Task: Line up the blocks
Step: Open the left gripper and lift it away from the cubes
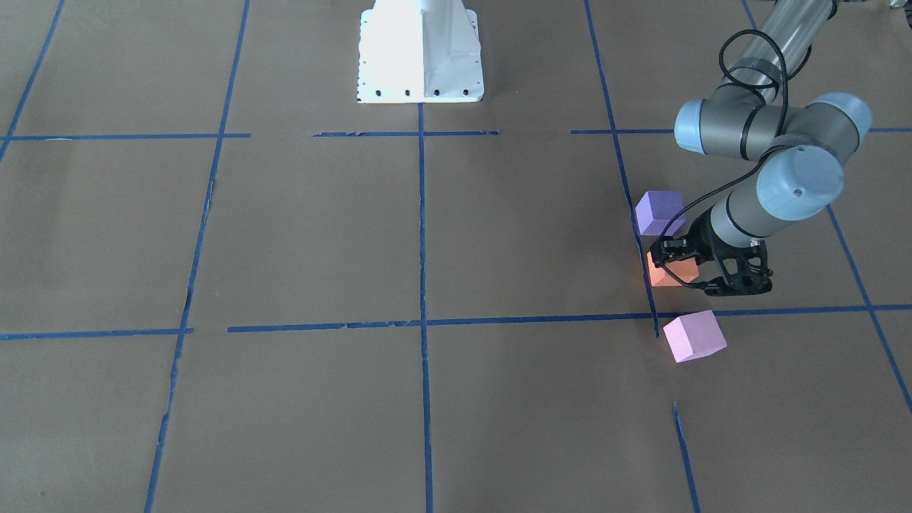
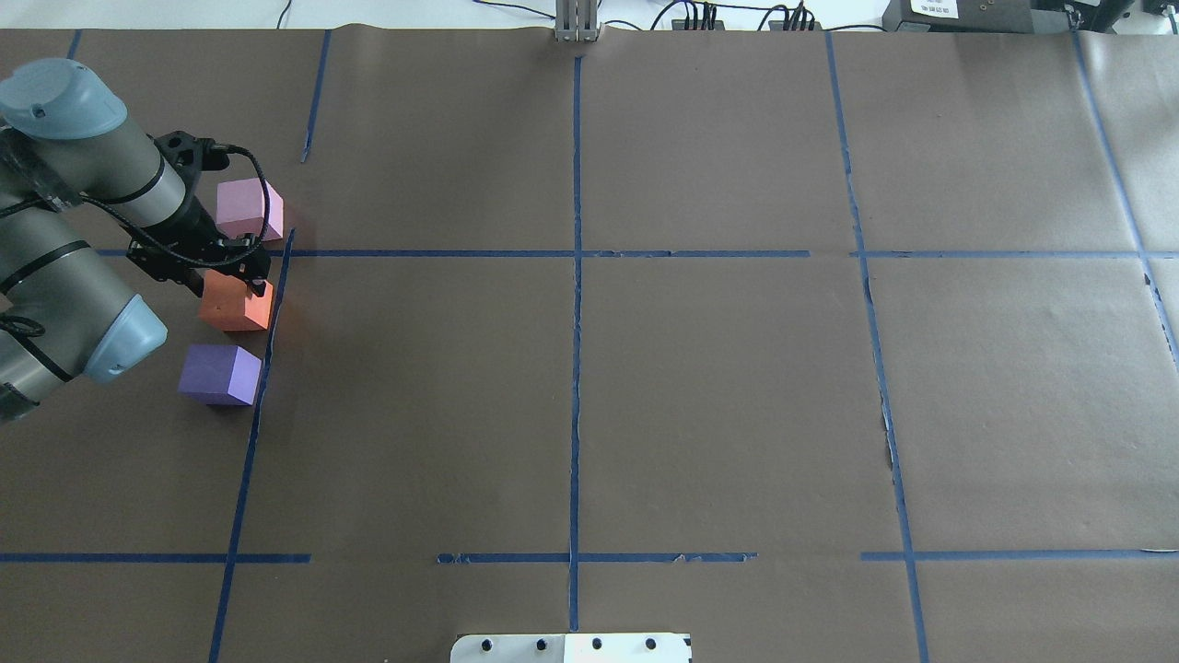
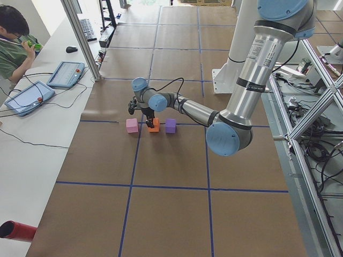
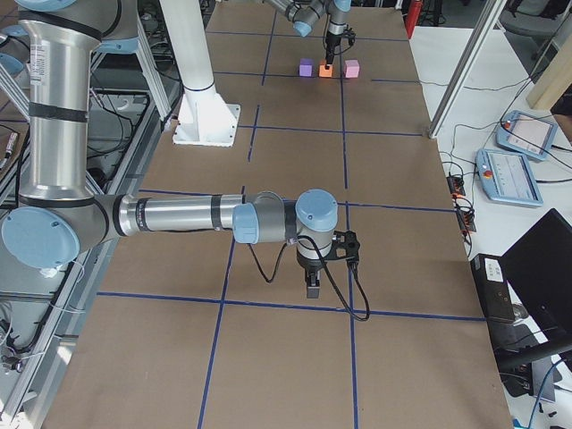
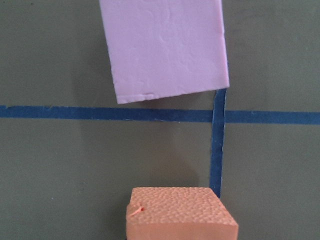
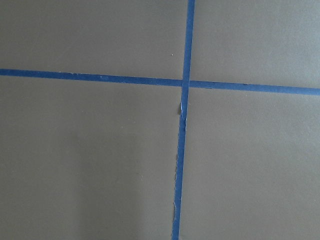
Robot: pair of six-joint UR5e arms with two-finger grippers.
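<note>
Three blocks lie in a rough row on the robot's left side of the table: the pink-lilac block [image 2: 249, 209], the orange block [image 2: 235, 308] and the dark purple block [image 2: 219, 375]. In the front view they are pink [image 1: 695, 336], orange [image 1: 673, 273] and purple [image 1: 659, 212]. My left gripper [image 2: 232, 279] points down over the orange block, its fingers at either side and opening. The left wrist view shows the orange block [image 5: 180, 210] at the bottom and the pink block [image 5: 165, 47] beyond a tape line. My right gripper [image 4: 311, 286] hangs low over bare paper; I cannot tell if it is open.
Brown paper with a grid of blue tape lines [image 2: 576, 368] covers the table. The white robot base [image 1: 420, 64] stands at the near edge. A person [image 3: 13, 37] sits at a side table with tablets [image 3: 27, 97] beyond a metal post [image 3: 80, 37].
</note>
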